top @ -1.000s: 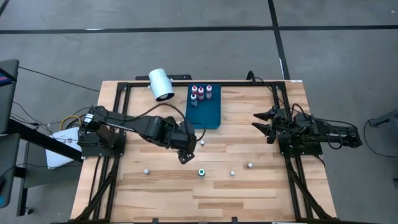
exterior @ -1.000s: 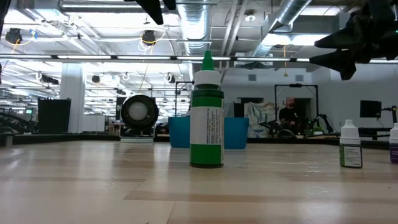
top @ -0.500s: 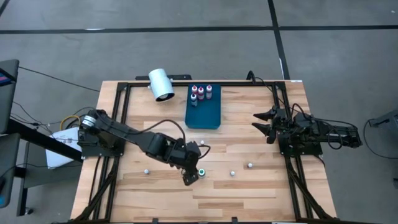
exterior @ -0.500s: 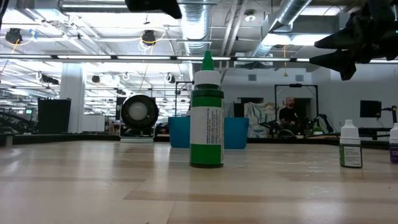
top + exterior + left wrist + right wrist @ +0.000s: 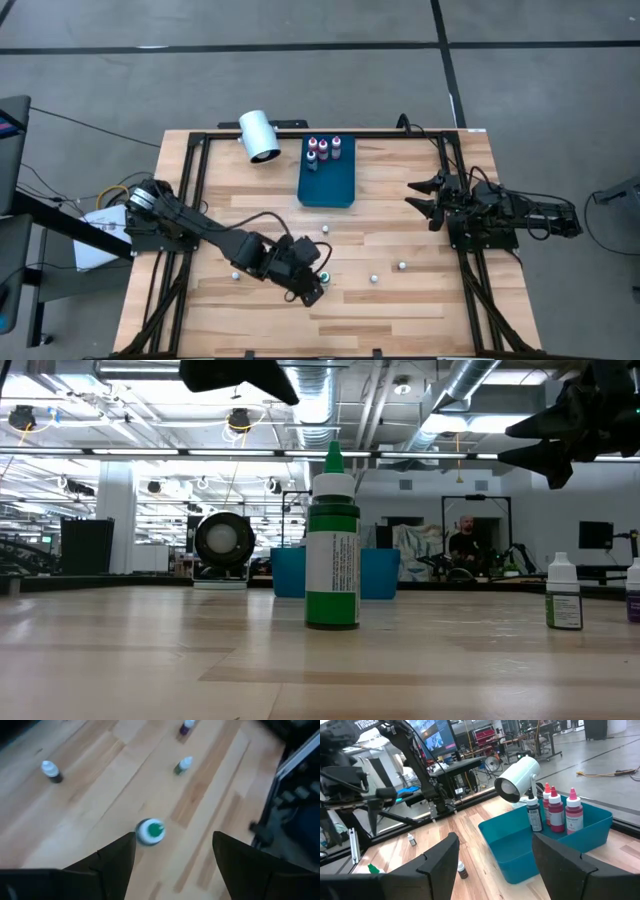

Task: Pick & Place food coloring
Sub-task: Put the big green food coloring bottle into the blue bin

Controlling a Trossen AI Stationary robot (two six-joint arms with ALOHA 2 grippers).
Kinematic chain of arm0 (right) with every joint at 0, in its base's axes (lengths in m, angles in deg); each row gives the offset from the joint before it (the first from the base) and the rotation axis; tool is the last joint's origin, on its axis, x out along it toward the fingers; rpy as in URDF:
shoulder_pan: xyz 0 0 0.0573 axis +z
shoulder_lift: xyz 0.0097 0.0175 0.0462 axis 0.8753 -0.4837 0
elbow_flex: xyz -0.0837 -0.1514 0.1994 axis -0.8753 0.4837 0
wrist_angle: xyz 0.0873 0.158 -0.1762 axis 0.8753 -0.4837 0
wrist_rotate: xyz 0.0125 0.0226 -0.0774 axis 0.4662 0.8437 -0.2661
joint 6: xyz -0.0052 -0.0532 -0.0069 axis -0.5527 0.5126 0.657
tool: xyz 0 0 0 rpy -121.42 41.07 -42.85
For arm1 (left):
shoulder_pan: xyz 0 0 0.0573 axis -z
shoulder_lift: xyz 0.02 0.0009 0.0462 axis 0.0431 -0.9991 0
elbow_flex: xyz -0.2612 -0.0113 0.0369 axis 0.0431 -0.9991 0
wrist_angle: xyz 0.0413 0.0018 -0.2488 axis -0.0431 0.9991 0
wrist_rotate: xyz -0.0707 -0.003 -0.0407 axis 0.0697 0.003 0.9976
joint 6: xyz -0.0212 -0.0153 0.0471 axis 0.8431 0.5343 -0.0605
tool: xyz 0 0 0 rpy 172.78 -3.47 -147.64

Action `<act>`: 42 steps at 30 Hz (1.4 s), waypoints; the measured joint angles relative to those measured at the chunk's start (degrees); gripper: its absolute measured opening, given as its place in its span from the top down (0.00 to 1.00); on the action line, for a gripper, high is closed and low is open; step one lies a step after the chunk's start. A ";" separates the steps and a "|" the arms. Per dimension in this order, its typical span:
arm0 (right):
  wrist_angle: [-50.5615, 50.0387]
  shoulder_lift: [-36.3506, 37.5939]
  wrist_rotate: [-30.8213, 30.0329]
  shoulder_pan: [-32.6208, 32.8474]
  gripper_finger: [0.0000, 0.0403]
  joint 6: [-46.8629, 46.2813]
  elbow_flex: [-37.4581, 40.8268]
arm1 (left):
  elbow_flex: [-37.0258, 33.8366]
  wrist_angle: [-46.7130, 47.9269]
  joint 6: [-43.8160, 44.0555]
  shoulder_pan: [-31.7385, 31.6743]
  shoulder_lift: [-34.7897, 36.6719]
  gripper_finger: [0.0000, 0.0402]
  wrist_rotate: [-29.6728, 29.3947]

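Observation:
A green food coloring bottle (image 5: 323, 277) stands upright on its base on the wooden table (image 5: 250, 320), near the front middle. My left gripper (image 5: 312, 291) hovers open just above and beside it; in the left wrist view the bottle's green tip (image 5: 150, 831) shows ahead of the spread fingers, apart from them. Several smaller bottles stand loose on the table (image 5: 236, 274) (image 5: 374, 279) (image 5: 402, 266) (image 5: 325, 229). More bottles (image 5: 322, 150) stand in the far end of the blue tray (image 5: 327, 185). My right gripper (image 5: 420, 200) waits open at the table's right side.
A white cylinder (image 5: 260, 136) lies at the far edge, left of the tray. Black frame rails (image 5: 195, 170) run along the left, right and far sides. In the low view the green bottle (image 5: 332, 545) stands close, a small one (image 5: 563, 592) to its right.
My left gripper has travelled from near the tray toward the table's near edge and downward, turning as it went, and now hangs by the green bottle. Its fingers stay open. No bottle has moved.

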 joint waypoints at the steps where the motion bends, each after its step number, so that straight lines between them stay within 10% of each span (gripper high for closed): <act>1: 0.00 0.00 -0.01 0.00 0.41 0.00 0.00 | -0.99 -1.70 1.36 0.33 0.00 0.36 -0.91; 17: -1.63 -0.01 0.00 0.00 0.41 0.51 0.00 | -10.89 -16.05 5.55 4.65 -0.02 0.36 -11.17; 42: -4.42 -0.08 -0.03 0.00 0.41 0.53 -0.01 | -10.76 -18.19 -0.10 1.06 -2.74 0.36 -6.14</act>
